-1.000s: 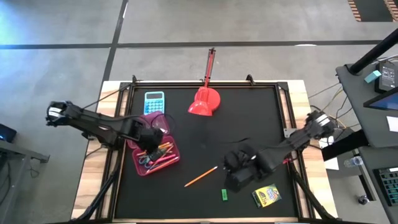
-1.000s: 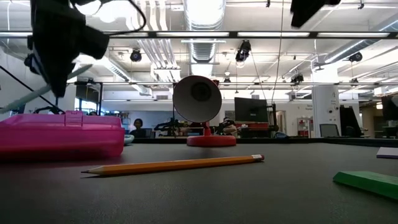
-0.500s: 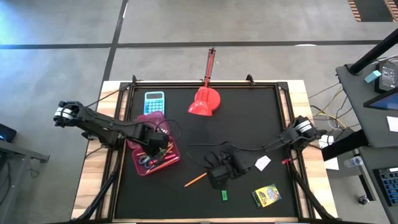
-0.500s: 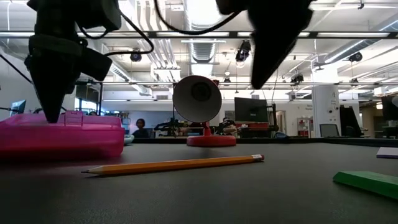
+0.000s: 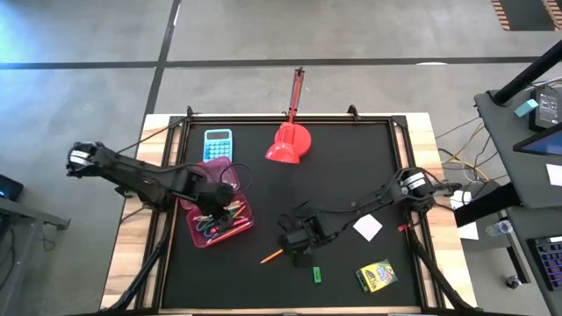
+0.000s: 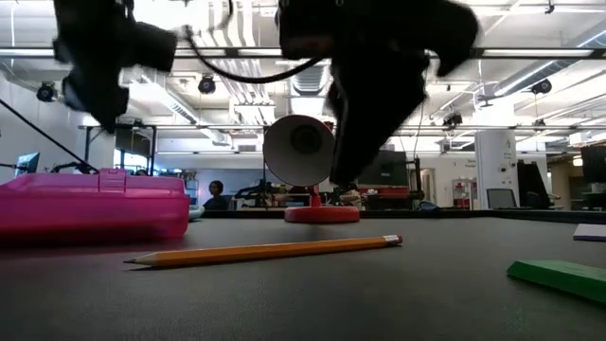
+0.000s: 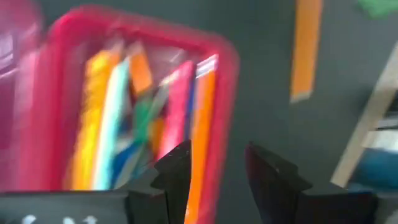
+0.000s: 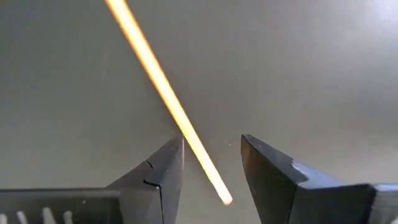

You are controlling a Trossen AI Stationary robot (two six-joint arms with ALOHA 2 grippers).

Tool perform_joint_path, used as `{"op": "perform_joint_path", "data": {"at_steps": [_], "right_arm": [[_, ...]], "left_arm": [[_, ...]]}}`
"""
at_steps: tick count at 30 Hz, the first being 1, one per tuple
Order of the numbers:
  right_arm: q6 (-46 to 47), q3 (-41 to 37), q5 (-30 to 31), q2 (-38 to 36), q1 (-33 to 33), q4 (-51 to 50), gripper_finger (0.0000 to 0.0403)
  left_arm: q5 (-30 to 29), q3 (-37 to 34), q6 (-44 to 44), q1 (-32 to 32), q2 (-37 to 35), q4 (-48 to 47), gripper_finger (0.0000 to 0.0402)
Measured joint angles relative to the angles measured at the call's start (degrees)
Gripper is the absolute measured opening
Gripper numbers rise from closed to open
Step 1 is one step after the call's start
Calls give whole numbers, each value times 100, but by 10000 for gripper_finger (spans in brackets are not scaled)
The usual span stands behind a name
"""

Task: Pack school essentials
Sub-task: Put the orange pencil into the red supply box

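An orange pencil (image 5: 270, 256) lies flat on the black mat (image 5: 351, 175), also plain in the low view as the pencil (image 6: 265, 251). My right gripper (image 8: 211, 162) hangs open just above the pencil's (image 8: 168, 99) right end, one finger on each side, clear of it. In the high view this gripper (image 5: 294, 248) is at mid-table. The open pink case (image 5: 219, 219) at the left holds pens, highlighters and scissors. My left gripper (image 7: 214, 171) stands open above the case's (image 7: 134, 37) right rim. A green eraser (image 5: 316, 275), a crayon box (image 5: 376, 276) and a white square (image 5: 367, 227) lie on the mat.
A light-blue calculator (image 5: 218, 144) lies at the far left, beyond the case. A red scoop-shaped thing (image 5: 290, 145) with a long handle stands at the far middle. Bare mat lies between the case and the pencil.
My right gripper has swept toward the table's left and come down over the pencil, rolling its wrist as it went. My left gripper dipped to the pink case and came up again; the thin stick that slanted below it a second ago is gone from it.
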Motion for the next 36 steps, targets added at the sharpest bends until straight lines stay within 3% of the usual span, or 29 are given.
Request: {"op": "perform_joint_path", "data": {"at_steps": [7, 12, 16, 22, 31, 36], "right_arm": [[-1173, 2, -12, 623, 13, 159, 148], [-1419, 14, -19, 811, 13, 257, 148], [-1318, 7, -495, 886, -77, 289, 141], [-865, 4, -1282, 916, -334, 349, 101], [-756, 0, -1376, 920, -479, 375, 18], [-758, 7, -1465, 889, -481, 341, 12]], "left_arm": [[-143, 3, -112, -418, -556, 1670, 132], [-268, 3, -112, -514, -740, 2531, 132], [-311, 3, -115, -515, -771, 3060, 132], [-326, -1, -112, -516, -719, 3672, 132], [-325, 1, -115, -520, -708, 3921, 132], [-297, 1, -116, -538, -744, 4242, 132]]}}
